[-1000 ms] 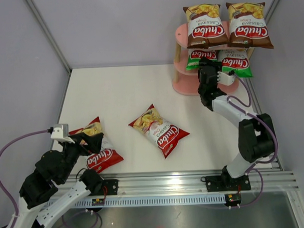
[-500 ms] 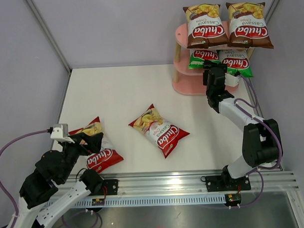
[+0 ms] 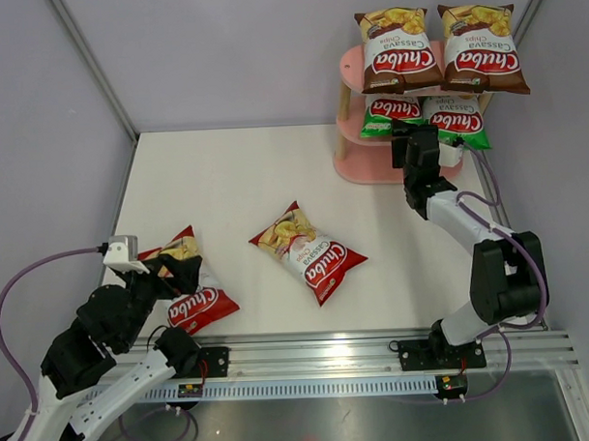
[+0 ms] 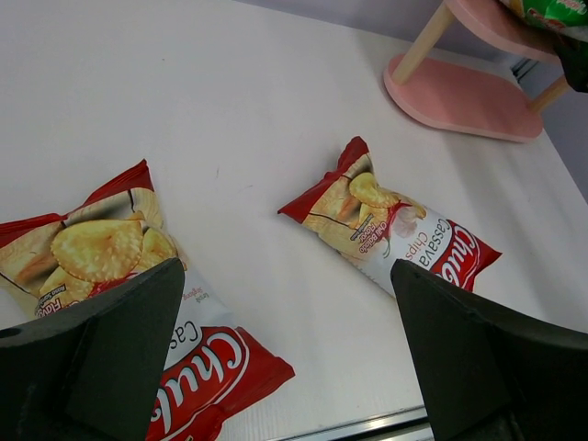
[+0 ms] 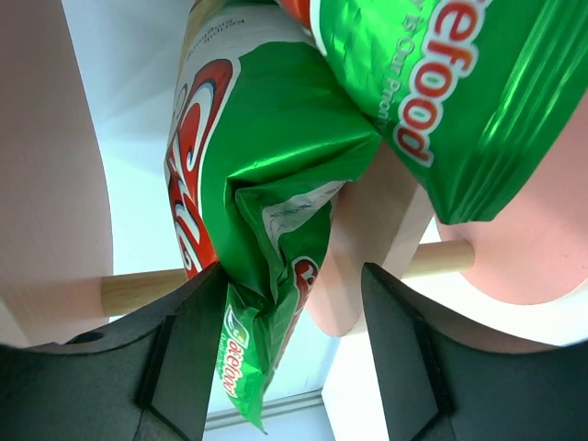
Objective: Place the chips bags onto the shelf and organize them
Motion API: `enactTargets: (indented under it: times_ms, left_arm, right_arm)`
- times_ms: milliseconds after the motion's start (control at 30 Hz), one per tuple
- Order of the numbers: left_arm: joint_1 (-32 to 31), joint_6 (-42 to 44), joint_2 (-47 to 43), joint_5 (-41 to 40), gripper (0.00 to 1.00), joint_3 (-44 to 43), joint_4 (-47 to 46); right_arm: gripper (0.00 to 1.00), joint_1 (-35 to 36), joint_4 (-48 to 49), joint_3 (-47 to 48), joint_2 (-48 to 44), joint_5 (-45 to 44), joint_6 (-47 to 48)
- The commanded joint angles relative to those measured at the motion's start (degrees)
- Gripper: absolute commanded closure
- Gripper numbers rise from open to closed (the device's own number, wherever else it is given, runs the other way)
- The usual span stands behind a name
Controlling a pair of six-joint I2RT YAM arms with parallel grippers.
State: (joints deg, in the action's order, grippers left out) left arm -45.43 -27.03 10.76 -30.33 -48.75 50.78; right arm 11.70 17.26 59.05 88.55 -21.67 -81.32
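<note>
Two brown chips bags (image 3: 399, 50) (image 3: 478, 48) lie on the top board of the pink shelf (image 3: 365, 166). Two green bags (image 3: 391, 112) (image 3: 457, 121) lie on its middle board. My right gripper (image 3: 416, 141) is open just in front of that board. In the right wrist view (image 5: 292, 271) one green bag's hanging lower edge (image 5: 266, 184) droops between its fingers, against the left finger (image 5: 184, 358). Two red bags lie flat on the table, one in the middle (image 3: 307, 251) and one near left (image 3: 190, 290). My left gripper (image 3: 177, 274) hovers open over the near-left bag (image 4: 101, 248).
The shelf's bottom board (image 4: 469, 96) is bare. Light wooden posts (image 5: 138, 289) and a pink board (image 5: 41, 184) crowd the right gripper. Grey walls enclose the white table (image 3: 225, 184); a metal rail (image 3: 328, 355) runs along the near edge.
My right gripper has moved only slightly, up against the green bags on the middle board. My left arm has barely shifted; the red bags have not moved.
</note>
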Motion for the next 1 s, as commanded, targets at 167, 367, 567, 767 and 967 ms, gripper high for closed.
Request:
enactTargets:
  times_ms: [167,367,567,767,967]
  left_arm:
    - [-0.19,-1.45,5.93,-1.58,0.01,-2.75,-0.33]
    - [-0.19,-4.52,11.01,2.02,0.01,-1.79,-4.55]
    - [-0.19,-11.02,17.44,4.92,0.01,0.5,-8.85]
    - [-0.19,-22.43,19.65,7.39,0.01,8.3,-16.06]
    - [-0.27,-30.97,19.56,7.91,0.01,17.8,-23.09]
  right_arm:
    - [0.26,-3.17,0.24,-0.6,-6.9,5.41,2.65]
    - [0.21,-5.2,-0.65,-3.84,-12.87,10.5,4.41]
    - [0.13,-5.82,-4.32,-8.85,-21.48,20.16,10.2]
    - [0.01,-7.13,-19.5,-10.62,-35.19,27.38,26.27]
    - [0.01,-7.13,-40.52,-7.46,-47.22,28.27,39.56]
